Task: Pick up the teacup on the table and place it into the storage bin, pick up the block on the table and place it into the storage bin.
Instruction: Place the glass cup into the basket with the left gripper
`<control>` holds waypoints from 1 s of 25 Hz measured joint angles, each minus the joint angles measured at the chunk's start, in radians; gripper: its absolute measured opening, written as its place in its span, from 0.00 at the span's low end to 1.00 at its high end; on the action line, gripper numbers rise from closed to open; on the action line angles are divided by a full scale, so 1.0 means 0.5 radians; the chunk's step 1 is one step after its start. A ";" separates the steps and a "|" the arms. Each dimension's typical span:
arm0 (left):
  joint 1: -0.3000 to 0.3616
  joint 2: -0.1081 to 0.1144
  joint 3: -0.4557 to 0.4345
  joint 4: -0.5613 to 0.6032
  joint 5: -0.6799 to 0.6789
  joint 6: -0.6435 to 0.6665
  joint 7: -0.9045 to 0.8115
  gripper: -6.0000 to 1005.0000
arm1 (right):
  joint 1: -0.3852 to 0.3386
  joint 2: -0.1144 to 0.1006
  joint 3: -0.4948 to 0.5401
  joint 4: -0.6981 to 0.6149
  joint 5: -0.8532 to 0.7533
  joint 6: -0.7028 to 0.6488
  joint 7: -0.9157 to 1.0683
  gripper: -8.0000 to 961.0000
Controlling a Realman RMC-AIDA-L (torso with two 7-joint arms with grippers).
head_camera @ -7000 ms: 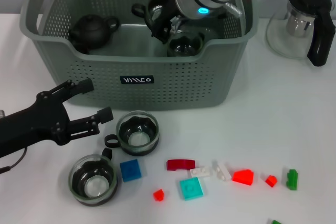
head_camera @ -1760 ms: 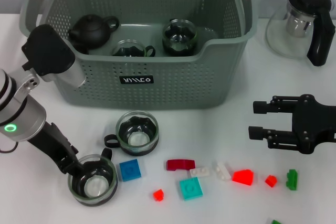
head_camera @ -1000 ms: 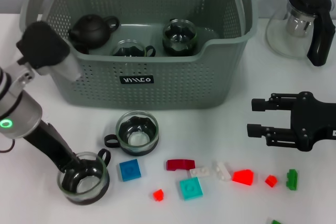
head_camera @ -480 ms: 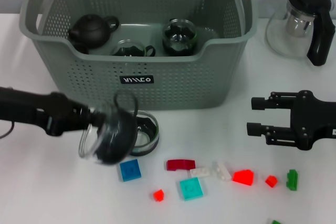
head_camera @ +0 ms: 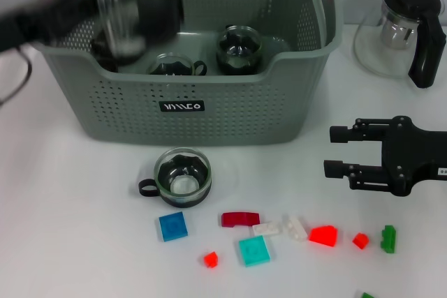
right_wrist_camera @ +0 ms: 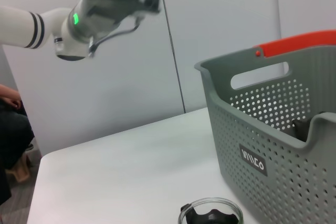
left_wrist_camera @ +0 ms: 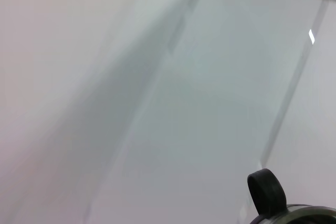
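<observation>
- Well, my left gripper held a teacup tilted above the bin's far-left corner; released there, it could have struck the teapot below.
- My right gripper waited part open, right of the blocks.

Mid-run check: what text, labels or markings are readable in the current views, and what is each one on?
Black label on the front of the storage bin: white lettering, stylised and too blurred to read for certain; it looks roughly like "VIIICO".
White tag on the right gripper: small dark marks cut off by the picture's edge, unreadable.
Left wrist view: no text.
</observation>
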 joint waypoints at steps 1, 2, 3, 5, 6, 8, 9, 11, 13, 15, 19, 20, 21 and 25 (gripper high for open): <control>-0.017 -0.003 0.001 -0.005 -0.054 -0.040 -0.034 0.05 | 0.000 0.000 -0.002 0.000 0.000 -0.001 0.000 0.68; -0.040 -0.004 0.004 0.005 -0.090 -0.111 -0.082 0.05 | 0.000 0.000 -0.004 0.000 -0.001 -0.004 0.002 0.68; -0.065 -0.001 0.018 0.024 -0.102 -0.190 -0.141 0.05 | -0.002 0.000 -0.006 0.000 -0.001 -0.008 0.005 0.68; -0.126 0.025 0.073 0.085 -0.099 -0.345 -0.278 0.05 | -0.009 0.000 -0.009 0.000 -0.003 -0.016 0.013 0.68; -0.157 0.046 0.125 0.128 -0.087 -0.420 -0.354 0.05 | -0.013 0.000 -0.010 0.000 -0.004 -0.018 0.013 0.68; -0.215 0.083 0.231 0.219 -0.047 -0.546 -0.498 0.05 | -0.020 0.000 -0.011 0.000 -0.005 -0.022 0.014 0.68; -0.258 0.101 0.311 0.311 0.028 -0.645 -0.604 0.05 | -0.023 0.000 -0.011 0.000 -0.005 -0.023 0.014 0.68; -0.319 0.116 0.423 0.449 0.181 -0.765 -0.745 0.05 | -0.024 0.000 -0.012 0.000 -0.005 -0.026 0.014 0.68; -0.389 0.121 0.533 0.584 0.396 -0.885 -0.861 0.05 | -0.024 0.000 -0.013 0.002 -0.007 -0.028 0.014 0.68; -0.453 0.122 0.660 0.686 0.618 -1.010 -0.955 0.05 | -0.024 0.000 -0.014 0.003 -0.008 -0.029 0.015 0.68; -0.552 0.109 0.906 0.773 0.992 -1.220 -1.056 0.05 | -0.024 0.000 -0.014 0.014 -0.010 -0.029 0.015 0.68; -0.574 0.099 0.971 0.778 1.096 -1.279 -1.067 0.05 | -0.024 0.000 -0.014 0.016 -0.010 -0.029 0.015 0.68; -0.589 0.090 1.017 0.781 1.176 -1.323 -1.074 0.05 | -0.024 0.000 -0.014 0.018 -0.011 -0.029 0.015 0.68; -0.614 0.020 1.196 0.784 1.505 -1.524 -1.078 0.05 | -0.024 0.000 -0.013 0.020 -0.013 -0.021 0.015 0.68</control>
